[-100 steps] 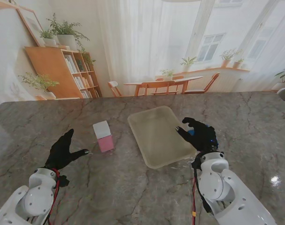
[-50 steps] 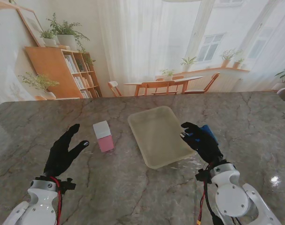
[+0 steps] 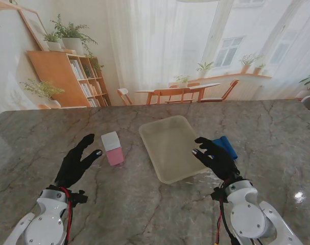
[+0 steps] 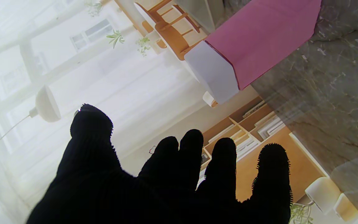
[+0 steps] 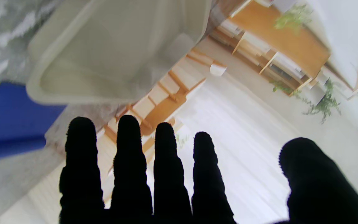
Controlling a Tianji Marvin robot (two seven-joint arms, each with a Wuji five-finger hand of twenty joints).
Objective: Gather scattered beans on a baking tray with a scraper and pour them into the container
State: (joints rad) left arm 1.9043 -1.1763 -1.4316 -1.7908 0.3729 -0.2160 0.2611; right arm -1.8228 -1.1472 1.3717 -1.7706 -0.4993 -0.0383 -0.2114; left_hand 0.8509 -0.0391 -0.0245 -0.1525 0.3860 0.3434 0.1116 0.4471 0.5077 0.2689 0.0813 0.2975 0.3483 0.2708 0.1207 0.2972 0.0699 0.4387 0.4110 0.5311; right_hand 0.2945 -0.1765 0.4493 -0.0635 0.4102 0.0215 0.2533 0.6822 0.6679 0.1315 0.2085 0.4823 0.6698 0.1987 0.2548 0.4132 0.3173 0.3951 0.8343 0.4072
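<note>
Right hand (image 3: 214, 154), fingers spread and grasping nothing, hovers at the tray (image 3: 167, 133) edge beside the scraper (image 3: 228, 145); left hand (image 3: 77, 162) likewise released.

Blue scraper (image 3: 226, 146) partly hidden behind the right hand (image 3: 214, 154), tray's (image 3: 162, 133) right edge partly covered by that hand, beans too small to see, scraper blurred in right wrist view.

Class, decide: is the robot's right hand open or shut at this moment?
Open. The right hand holds nothing; its fingers are spread apart beside the blue scraper.
</note>
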